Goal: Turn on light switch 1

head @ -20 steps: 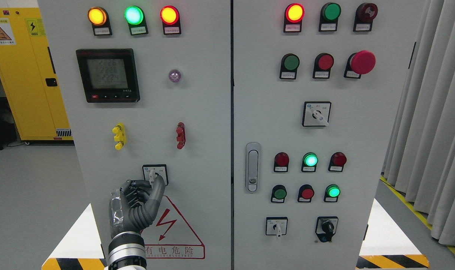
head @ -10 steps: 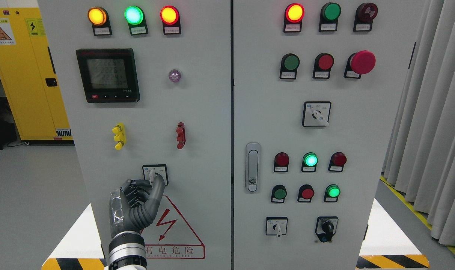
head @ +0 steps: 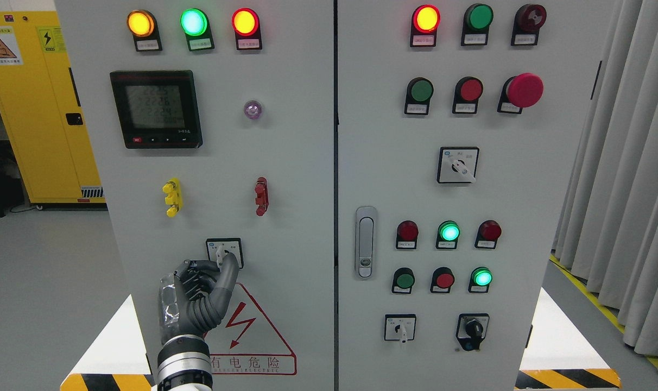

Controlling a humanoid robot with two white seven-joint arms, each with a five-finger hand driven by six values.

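Head camera, 1 view: faces control cabinet (head: 329, 163) square-on, close, slightly downward.

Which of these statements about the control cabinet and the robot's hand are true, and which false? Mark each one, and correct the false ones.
1. The left hand is at the rotary switch on the left door. True.
2. All three lamps across the top of the left door are dark. False: the amber lamp, the green lamp and the red lamp are all lit.
3. A large red mushroom button sits on the right door. True.
4. The robot's right hand grips the door handle. False: no right hand is in view, and nothing touches the handle.
5. A yellow cabinet stands to the left, behind the panel. True.
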